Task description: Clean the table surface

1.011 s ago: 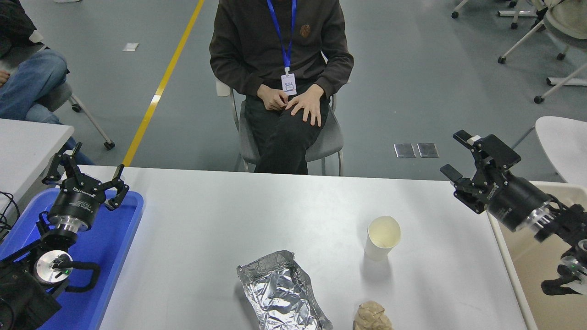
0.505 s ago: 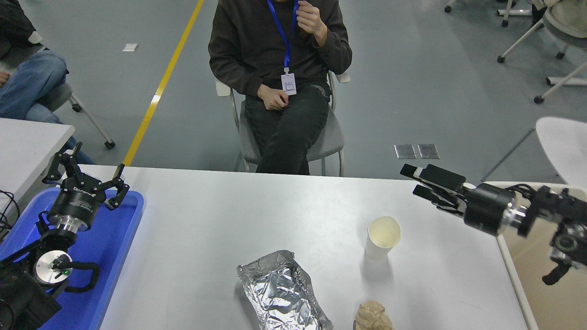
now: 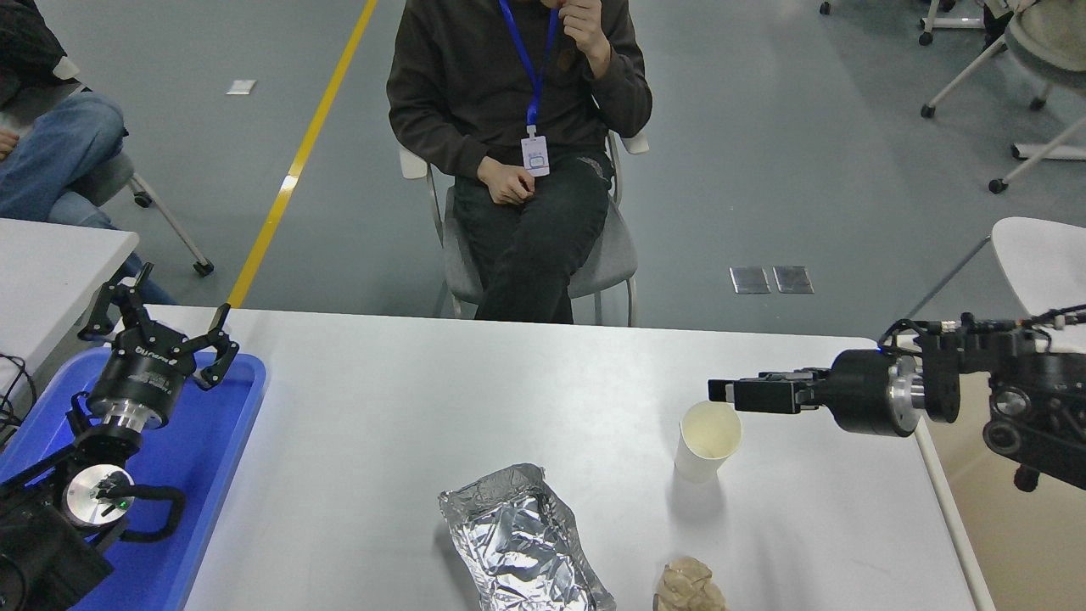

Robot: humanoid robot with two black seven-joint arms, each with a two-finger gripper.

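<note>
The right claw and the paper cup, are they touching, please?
Cannot tell. In the head view the right claw tips meet the paper cup rim's outline; height is unclear.

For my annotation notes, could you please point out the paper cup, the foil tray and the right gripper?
paper cup [image 3: 708,441]: head view, on its white outer wall.
foil tray [image 3: 519,536]: head view, on its crinkled inner floor.
right gripper [image 3: 721,391]: head view, at its fingertips, just above the cup's rim.
</note>
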